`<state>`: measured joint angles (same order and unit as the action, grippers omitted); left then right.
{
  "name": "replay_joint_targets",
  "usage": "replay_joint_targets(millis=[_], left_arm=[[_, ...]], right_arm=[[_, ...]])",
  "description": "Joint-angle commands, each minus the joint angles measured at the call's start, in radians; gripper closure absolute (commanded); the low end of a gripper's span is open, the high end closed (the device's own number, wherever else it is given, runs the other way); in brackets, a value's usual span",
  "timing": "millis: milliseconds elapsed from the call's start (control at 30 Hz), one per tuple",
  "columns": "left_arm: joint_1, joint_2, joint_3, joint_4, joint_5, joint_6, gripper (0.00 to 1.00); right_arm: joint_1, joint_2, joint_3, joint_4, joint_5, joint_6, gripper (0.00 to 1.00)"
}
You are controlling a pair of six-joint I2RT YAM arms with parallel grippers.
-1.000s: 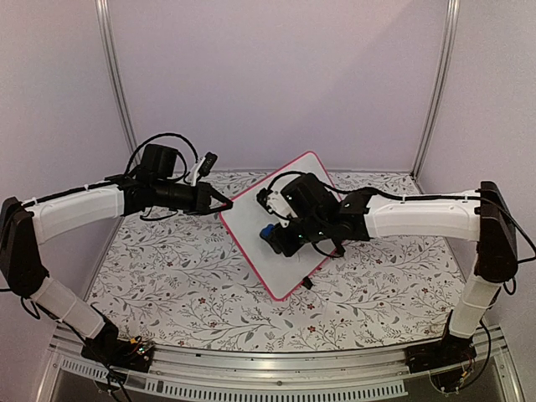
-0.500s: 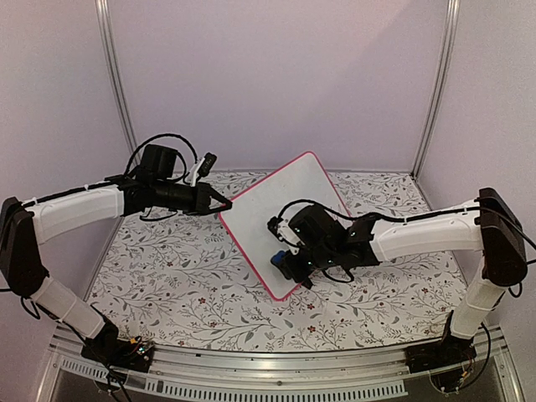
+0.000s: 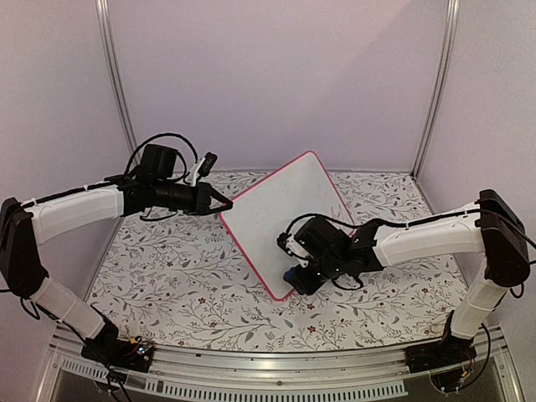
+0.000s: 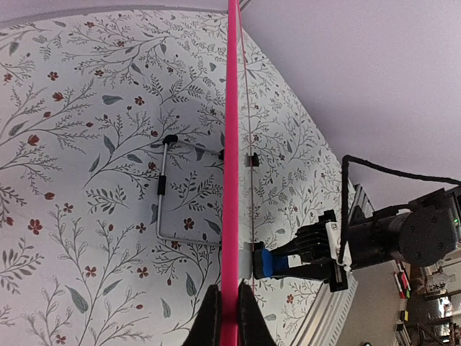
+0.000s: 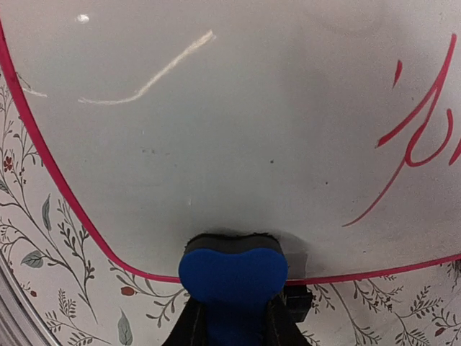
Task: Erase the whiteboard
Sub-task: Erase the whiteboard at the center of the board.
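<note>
The whiteboard [image 3: 280, 209], white with a pink-red frame, stands tilted on the floral table. My left gripper [image 3: 224, 203] is shut on its left edge; in the left wrist view the frame [image 4: 231, 144] runs edge-on between the shut fingers of the left gripper [image 4: 229, 317]. My right gripper [image 3: 297, 275] is shut on a blue eraser [image 5: 232, 270], whose dark felt presses the board face just above its lower frame. The eraser also shows in the left wrist view [image 4: 272, 262]. Red marker strokes [image 5: 421, 122] remain at the right of the board. A faint pale streak [image 5: 155, 76] lies at upper left.
A wire stand [image 4: 164, 189] props the board from behind. A black clip foot [image 5: 297, 301] sits under the lower frame beside the eraser. The floral tablecloth [image 3: 167, 276] spreads around; walls and metal posts [image 3: 117, 92] enclose the back and sides.
My right gripper has slid the eraser down the board face from its middle to the lower near edge. The left arm and the board have stayed still.
</note>
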<state>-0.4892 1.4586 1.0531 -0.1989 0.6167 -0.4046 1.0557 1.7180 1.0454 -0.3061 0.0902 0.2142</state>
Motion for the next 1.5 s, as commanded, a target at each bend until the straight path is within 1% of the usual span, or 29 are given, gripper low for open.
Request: replay_joint_targets(millis=[0,67,233,367,567,800,967,1467], left_arm=[[-0.016,-0.023,-0.001,0.015,0.023,0.031,1.00],[-0.017,-0.021,-0.002,0.016,0.020,0.032,1.00],[-0.015,-0.002,0.001,0.010,0.017,0.033,1.00],[-0.016,-0.008,0.000,0.013,0.023,0.031,1.00],[-0.016,-0.016,-0.001,0.011,0.015,0.034,1.00],[-0.016,-0.012,0.001,0.011,0.023,0.032,1.00],[-0.016,-0.013,0.001,0.013,0.028,0.030,1.00],[-0.016,-0.020,-0.001,0.016,0.032,0.029,1.00]], right_arm=[[-0.001,-0.035,0.005,-0.081,0.035,0.008,1.00],[-0.014,-0.058,0.032,-0.083,0.058,-0.005,1.00],[-0.103,-0.091,0.143,-0.099,0.098,-0.044,1.00],[-0.145,-0.058,0.214,-0.080,0.119,-0.106,1.00],[-0.169,0.027,0.287,-0.050,0.061,-0.123,1.00],[-0.169,0.031,0.233,0.010,-0.034,-0.099,1.00],[-0.166,0.035,0.208,-0.009,-0.054,-0.086,1.00],[-0.102,0.021,0.072,-0.068,-0.039,-0.016,1.00]])
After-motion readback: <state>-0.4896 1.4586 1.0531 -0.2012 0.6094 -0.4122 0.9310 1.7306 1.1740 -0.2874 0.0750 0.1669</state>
